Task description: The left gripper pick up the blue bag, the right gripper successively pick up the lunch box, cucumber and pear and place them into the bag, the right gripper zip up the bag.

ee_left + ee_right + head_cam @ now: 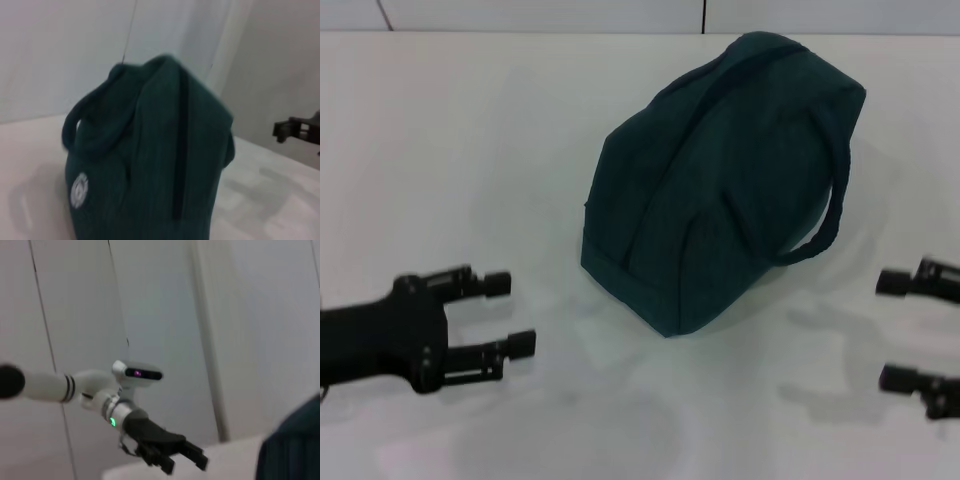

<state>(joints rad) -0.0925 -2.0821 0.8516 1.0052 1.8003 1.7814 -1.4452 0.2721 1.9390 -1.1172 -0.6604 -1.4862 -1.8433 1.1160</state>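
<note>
Head view: zipped blue bag [720,180] on white table [470,150], between empty, open left gripper [515,315] and right gripper [895,330].

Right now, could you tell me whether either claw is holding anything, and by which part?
Nothing is held. The left claw and the right claw are both open and apart from the blue bag, which sits between them on the table.
</note>
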